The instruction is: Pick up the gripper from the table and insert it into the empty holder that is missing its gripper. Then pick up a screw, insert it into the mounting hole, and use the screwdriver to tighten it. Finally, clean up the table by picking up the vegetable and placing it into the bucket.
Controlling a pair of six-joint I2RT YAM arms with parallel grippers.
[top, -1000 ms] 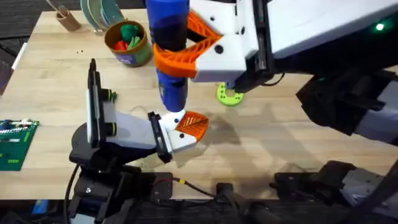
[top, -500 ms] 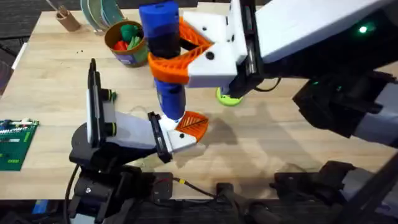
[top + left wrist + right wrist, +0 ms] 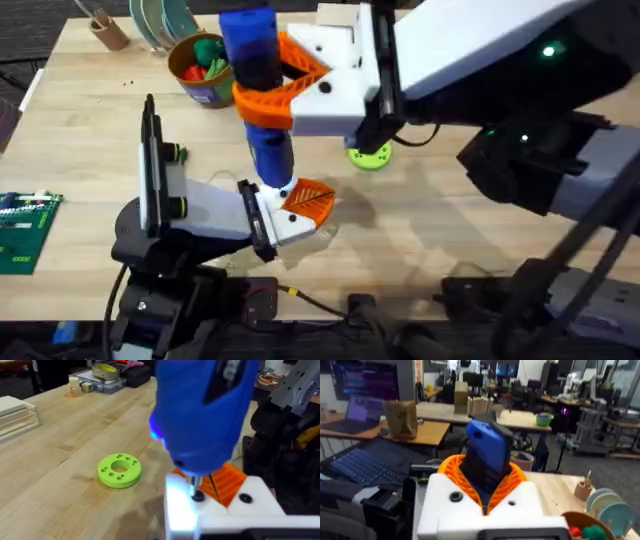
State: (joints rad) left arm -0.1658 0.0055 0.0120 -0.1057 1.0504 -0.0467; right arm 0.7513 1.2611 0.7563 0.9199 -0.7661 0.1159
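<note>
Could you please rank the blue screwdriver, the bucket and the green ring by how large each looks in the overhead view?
1. screwdriver, clearly largest, though raised nearer the camera, which inflates it.
2. bucket.
3. green ring, smallest, partly hidden by the right gripper holding the screwdriver.

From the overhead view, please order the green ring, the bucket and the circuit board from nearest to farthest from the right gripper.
From the right gripper:
1. The bucket, just left of it.
2. The green ring, to its right, nearer the bases.
3. The circuit board, at the table's left edge.
</note>
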